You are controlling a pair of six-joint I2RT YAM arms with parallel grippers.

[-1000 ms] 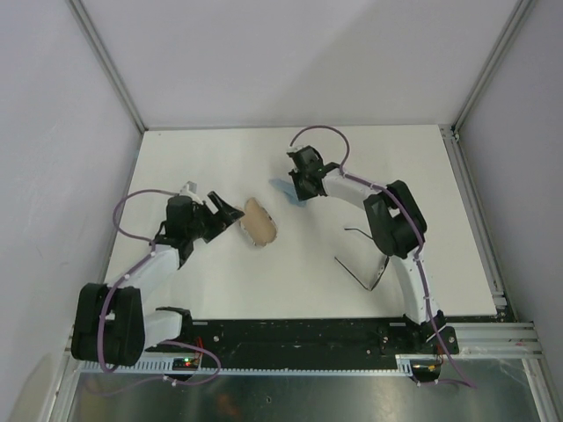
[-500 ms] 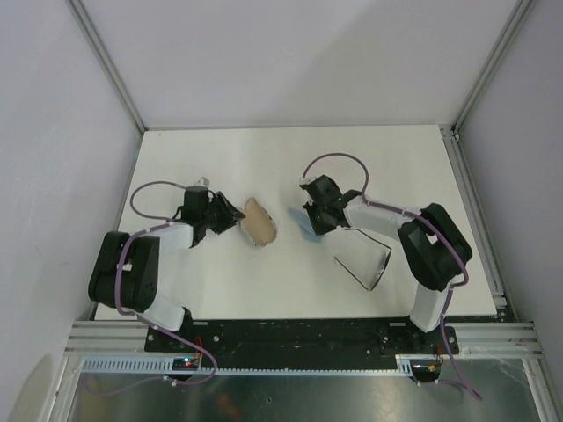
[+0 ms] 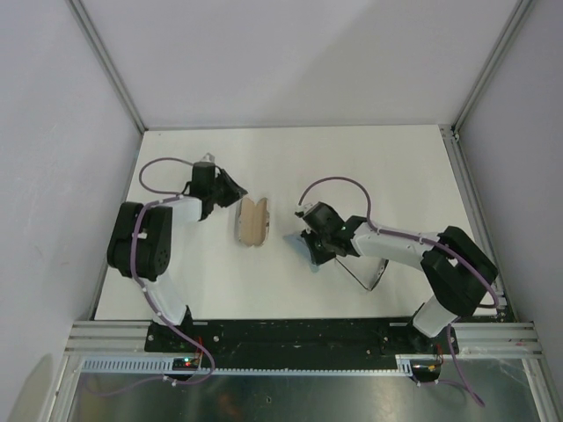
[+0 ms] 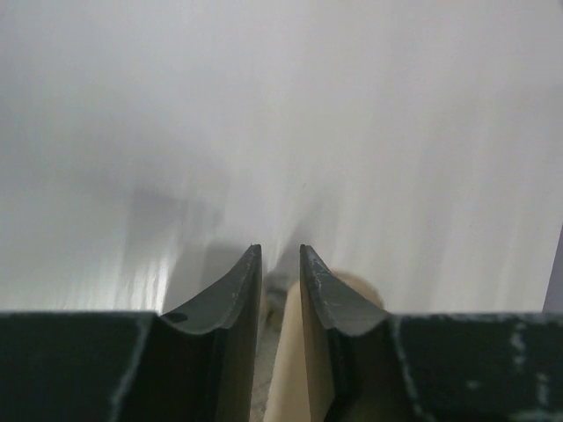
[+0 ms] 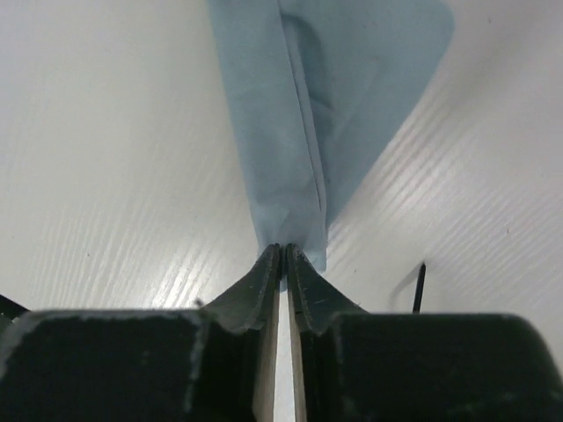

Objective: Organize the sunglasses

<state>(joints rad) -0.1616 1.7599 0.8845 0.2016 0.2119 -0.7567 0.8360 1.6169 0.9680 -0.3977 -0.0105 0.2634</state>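
The sunglasses (image 3: 361,281) lie on the white table (image 3: 413,176), near and right of centre, just right of the right gripper (image 3: 313,250), clenched on a light blue cloth (image 5: 352,105); further left, the left gripper (image 3: 236,195) sits, fingers close-set, at the beige case (image 3: 252,221), grasp impossible to tell

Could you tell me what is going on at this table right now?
Two robot arms are tidying up a pair of sunglasses. The right gripper is pinched shut on a light blue cloth, close to the sunglasses, which lie untouched on the table beneath that arm. The left gripper, its fingers close together, is at the far end of the beige case; whether it actually grips the case is unclear.
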